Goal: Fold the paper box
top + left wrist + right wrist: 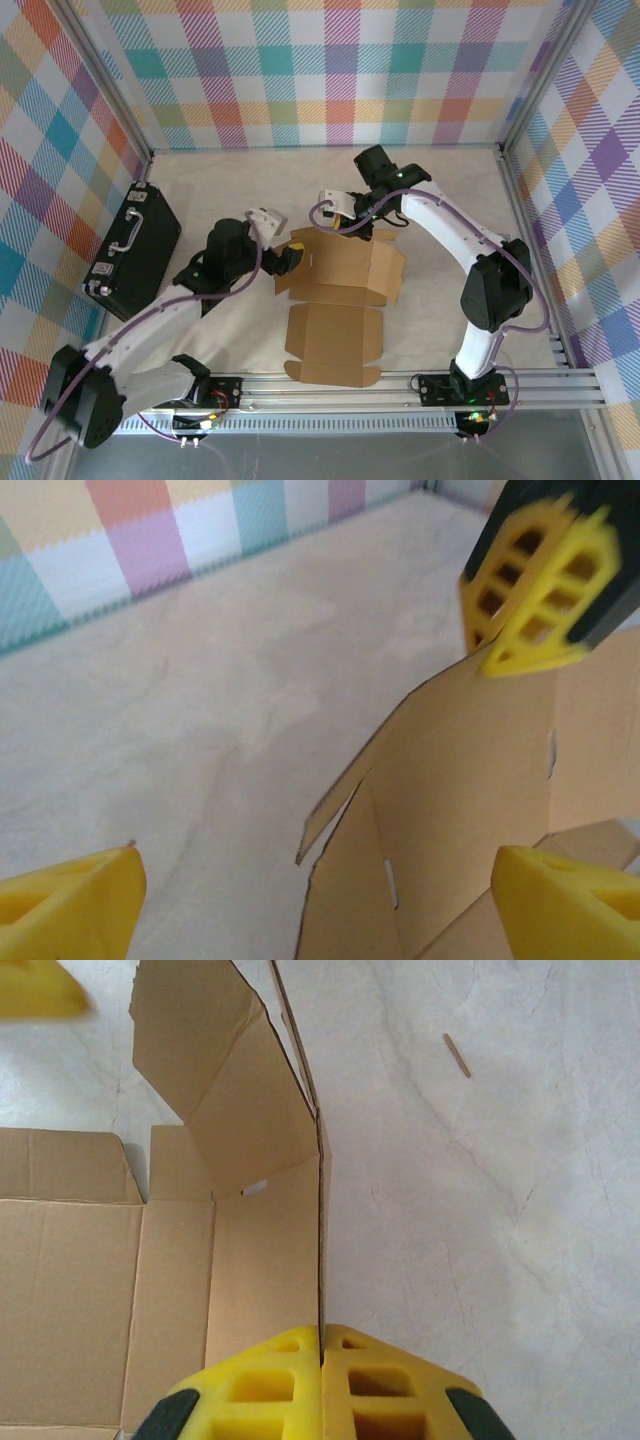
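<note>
Paper box (335, 335) lies mid-tabletop (220, 180), near edge by the rail btwn the two arm bases. Plain brown corrugated, unprinted. Near section is flat w/ flaps spread out. Far section is partly raised.

Right tool (321, 1360) is clenched on the box: its two yellow fingers meet on the top edge of an upright panel, cardboard pinched btwn them. In the right wrist cam that panel runs straight away from the fingers, w/ a side flap tilted up at its far end. Rest of the sheet lies flat to the left. Left wrist cam shows the same pinch at upper right, blurred.

Left tool (315, 905) is released, fingers wide apart, one yellow tip at each lower corner of its own cam. A cardboard panel stands just ahead of it; can't tell if it touches. From the top cam it sits at the box's far left corner.

Black case (135, 250) w/ handle lies well left, by the plaid wall, apart from the box. Thin brown sliver (457, 1055) lies on bare tabletop beyond the far side of the box.
</note>
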